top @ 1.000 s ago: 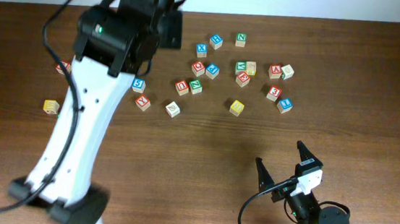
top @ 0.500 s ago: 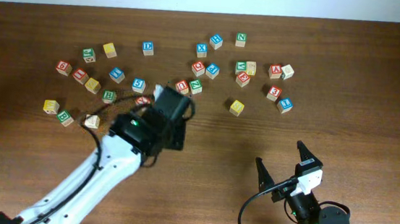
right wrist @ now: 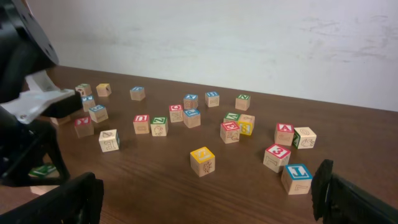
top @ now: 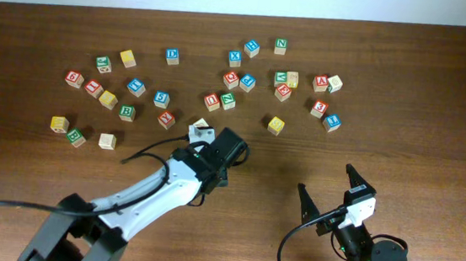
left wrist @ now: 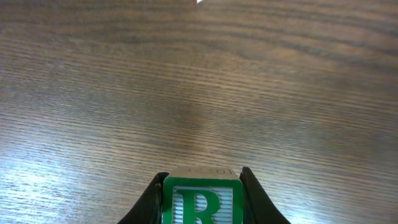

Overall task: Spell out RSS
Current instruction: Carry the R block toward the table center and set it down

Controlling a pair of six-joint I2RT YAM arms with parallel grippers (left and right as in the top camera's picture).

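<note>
My left gripper (left wrist: 200, 182) is shut on a green R block (left wrist: 200, 202), held just above bare wood. In the overhead view the left gripper (top: 229, 150) is at the table's middle, just in front of a white block (top: 201, 128). My right gripper (top: 327, 181) is open and empty near the front edge, and it also shows in the right wrist view (right wrist: 202, 193). Many letter blocks lie scattered across the far half of the table. A blue block (top: 161, 99) may carry an S, but I cannot read it for sure.
A yellow block (top: 276, 125) sits alone right of the left gripper, also in the right wrist view (right wrist: 203, 161). A blue block (right wrist: 297, 178) lies close to the right finger. The left arm (top: 151, 195) crosses the front left of the table.
The left arm has swung from high over the far left blocks down to the table's middle, moving right and toward the front. The right arm has not moved.
</note>
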